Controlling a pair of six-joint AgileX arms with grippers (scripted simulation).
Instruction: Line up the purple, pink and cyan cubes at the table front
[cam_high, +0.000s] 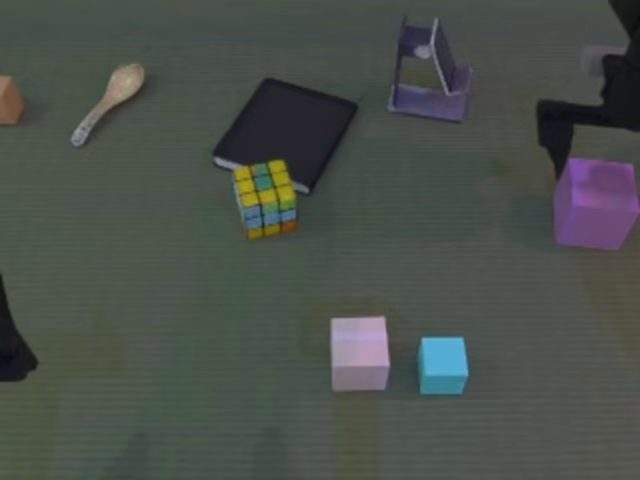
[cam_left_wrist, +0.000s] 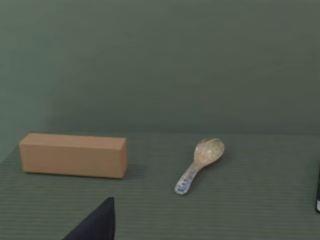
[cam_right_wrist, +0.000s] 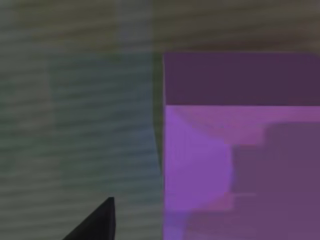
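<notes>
The vivid purple cube (cam_high: 597, 203) sits on the grey-green table (cam_high: 150, 300) at the far right, and it fills much of the right wrist view (cam_right_wrist: 240, 160). My right gripper (cam_high: 562, 140) hovers just behind its far left corner, open and holding nothing. One dark fingertip (cam_right_wrist: 102, 220) shows beside the cube, apart from it. The pale pink cube (cam_high: 359, 353) and the smaller cyan cube (cam_high: 442, 365) stand side by side near the table front, a small gap between them. My left gripper (cam_high: 12, 350) is parked at the left edge, open and empty.
A multicoloured puzzle cube (cam_high: 265, 198) stands mid-table against a black tablet (cam_high: 285, 130). A purple phone stand (cam_high: 430, 75) is behind on the right. A spoon (cam_high: 108, 100) (cam_left_wrist: 200, 162) and an orange block (cam_high: 8, 100) (cam_left_wrist: 72, 155) lie at the back left.
</notes>
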